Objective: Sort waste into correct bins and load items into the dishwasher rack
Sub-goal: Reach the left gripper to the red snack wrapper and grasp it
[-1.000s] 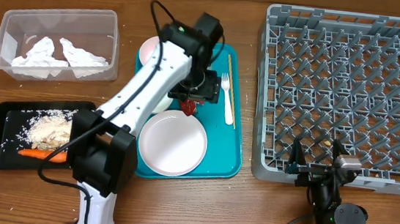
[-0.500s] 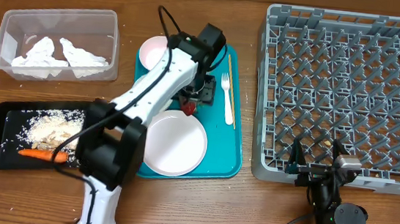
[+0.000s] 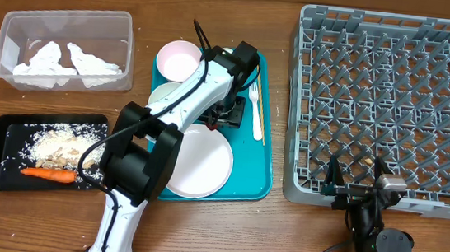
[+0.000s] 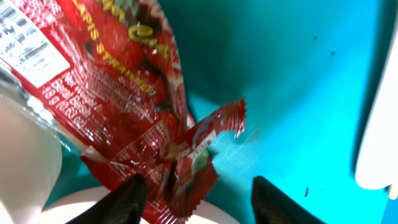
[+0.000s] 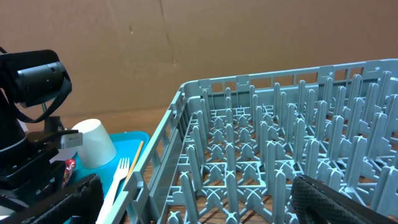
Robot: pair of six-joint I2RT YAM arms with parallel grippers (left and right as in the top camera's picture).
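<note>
My left gripper (image 3: 224, 113) hangs low over the teal tray (image 3: 260, 179) and is open. In the left wrist view its fingers (image 4: 199, 202) straddle the lower end of the crinkled red wrapper (image 4: 134, 106), which lies on the tray beside the large white plate (image 3: 201, 161). A pink bowl (image 3: 177, 59) sits at the tray's back left. A thin wooden stick (image 3: 263, 105) lies along the tray's right edge. A white cup (image 5: 93, 146) shows in the right wrist view. My right gripper (image 3: 356, 178) is open and empty at the front edge of the grey dishwasher rack (image 3: 393, 101).
The clear tub (image 3: 66, 13) at the back left holds crumpled white napkins (image 3: 66, 61). The black tray (image 3: 5, 134) at the front left holds an orange carrot (image 3: 46, 173) and pale food scraps (image 3: 57, 147). A white plastic fork (image 3: 257, 112) lies next to the stick.
My left arm has come down over the tray, uncovering more of the bowl at the back left. Its gripper stays over the red wrapper. The right arm has not moved.
</note>
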